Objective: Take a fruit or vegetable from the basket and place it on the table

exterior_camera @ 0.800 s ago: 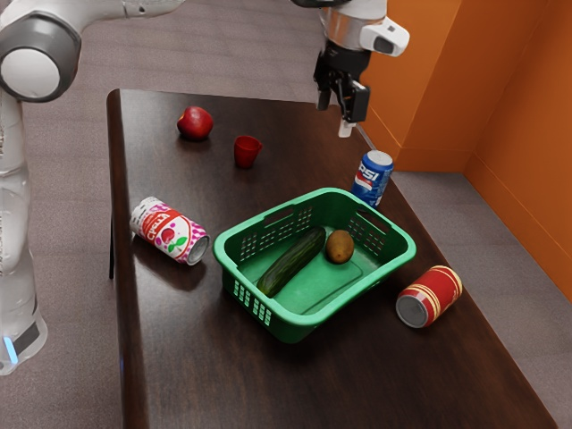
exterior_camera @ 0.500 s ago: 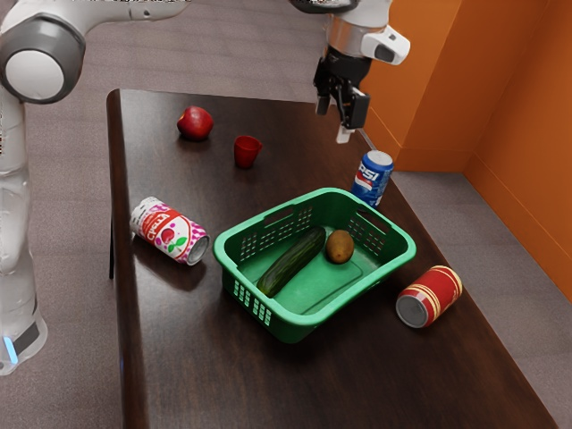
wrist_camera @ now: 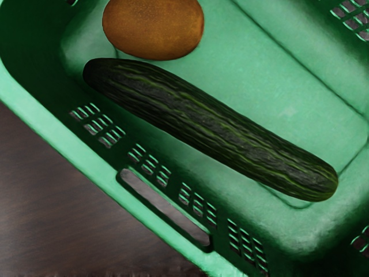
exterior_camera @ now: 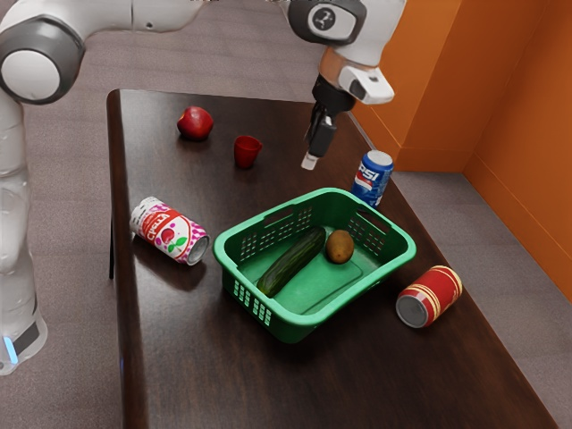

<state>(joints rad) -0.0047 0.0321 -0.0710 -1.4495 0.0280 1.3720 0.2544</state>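
One cucumber (wrist_camera: 210, 127), kiwi (wrist_camera: 153, 26) in basket (exterior_camera: 297, 330) below empty end effector (exterior_camera: 309, 161); can't tell how open.

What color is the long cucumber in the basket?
The cucumber is dark green with lighter green stripes; the wrist view shows it best.

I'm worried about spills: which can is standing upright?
The blue Pepsi can. The white-and-pink can and the red-and-gold can both lie on their sides.

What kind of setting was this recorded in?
Probably a simulated room set up for testing a robot arm: the arm reaches over a dark table, an orange wall stands beyond, and food cans lie around a basket.
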